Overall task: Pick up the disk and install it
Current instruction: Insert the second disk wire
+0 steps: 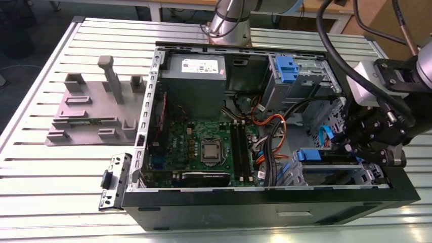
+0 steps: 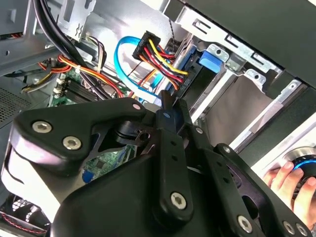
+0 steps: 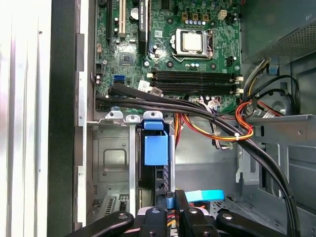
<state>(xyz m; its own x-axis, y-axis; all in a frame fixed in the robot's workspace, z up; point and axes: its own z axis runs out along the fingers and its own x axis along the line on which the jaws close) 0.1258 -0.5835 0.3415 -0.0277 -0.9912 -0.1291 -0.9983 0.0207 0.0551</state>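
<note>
The disk stands edge-on in the lower drive bay of the open computer case [image 1: 270, 195]; its blue bracket [image 1: 308, 154] [image 3: 158, 149] [image 2: 213, 61] sticks out of the metal cage. My gripper [image 1: 364, 147] hangs just above that bay, on the exterior view's right. In both wrist views its black fingers [image 3: 181, 198] [image 2: 168, 104] lie close together, shut, with nothing between them. They hover by the disk's near end, next to a blue data cable [image 3: 205, 195] and the power plug [image 2: 150, 42].
Black and orange cable bundles [image 3: 207, 116] cross the case beside the bay. A second blue-bracketed drive [image 1: 286, 66] sits in the upper bay by the grey power supply [image 1: 196, 73]. A grey stand [image 1: 94, 106] is on the table. A hand [image 2: 286, 180] rests outside the case.
</note>
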